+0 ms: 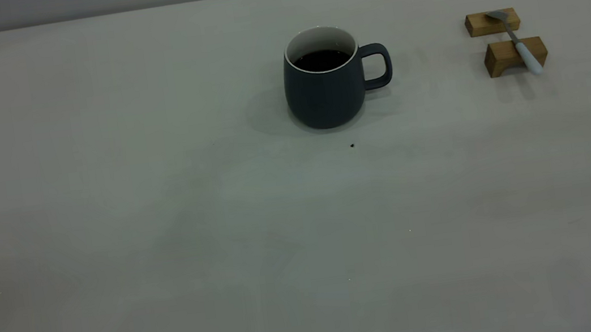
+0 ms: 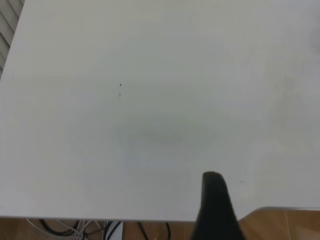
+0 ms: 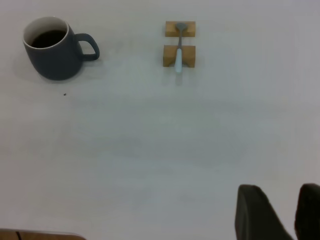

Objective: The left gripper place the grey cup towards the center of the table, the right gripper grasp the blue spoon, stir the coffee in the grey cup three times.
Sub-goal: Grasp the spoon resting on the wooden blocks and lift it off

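right gripper [image 3: 278, 212]: we saw its two fingers apart, holding nothing
blue spoon [image 3: 178, 55]: lay far ahead of it, across two wooden blocks [image 3: 179, 56]
grey cup [image 3: 52, 50]: stood farther off, coffee [image 3: 48, 38] inside
left gripper [image 2: 216, 207]: we couldn't tell whether it was open or closed, holding nothing

The blue spoon [image 1: 516, 41] lies across two blocks [image 1: 515, 56], right of the grey cup [image 1: 326, 83].

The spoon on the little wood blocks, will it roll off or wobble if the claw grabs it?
It may well wobble: the spoon only bridges two wooden blocks, its pale handle end poking past the nearer one. It looks thin and light, so a nudge could probably tip it off. The rounded handle may be slippery.
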You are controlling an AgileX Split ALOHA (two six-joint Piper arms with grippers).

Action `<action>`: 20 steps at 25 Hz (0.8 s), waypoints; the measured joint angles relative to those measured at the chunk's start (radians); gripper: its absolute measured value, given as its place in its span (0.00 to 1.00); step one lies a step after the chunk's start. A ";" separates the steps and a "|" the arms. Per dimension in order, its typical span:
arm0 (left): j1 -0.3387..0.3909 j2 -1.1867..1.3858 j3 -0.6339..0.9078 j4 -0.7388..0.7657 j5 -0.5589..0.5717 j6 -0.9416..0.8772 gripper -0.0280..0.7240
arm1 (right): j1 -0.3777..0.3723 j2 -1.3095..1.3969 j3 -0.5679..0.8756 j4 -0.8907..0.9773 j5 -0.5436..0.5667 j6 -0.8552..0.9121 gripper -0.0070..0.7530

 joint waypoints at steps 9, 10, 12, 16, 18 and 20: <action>0.000 0.000 0.000 0.000 0.000 0.000 0.82 | 0.000 0.149 -0.017 0.057 -0.076 -0.078 0.42; 0.000 0.000 0.000 0.000 0.000 0.000 0.82 | 0.000 0.203 -0.021 0.064 -0.109 -0.081 0.45; 0.000 0.000 0.000 0.000 0.000 0.000 0.82 | 0.000 0.313 -0.023 0.085 -0.186 -0.089 0.55; 0.000 0.000 0.000 0.000 0.000 0.000 0.82 | 0.000 0.567 -0.023 0.152 -0.333 -0.109 0.72; 0.000 0.000 0.000 0.000 0.000 0.000 0.82 | 0.000 0.687 -0.023 0.175 -0.403 -0.135 0.75; 0.000 0.000 0.000 0.000 0.000 0.000 0.82 | 0.000 0.819 -0.032 0.191 -0.454 -0.166 0.76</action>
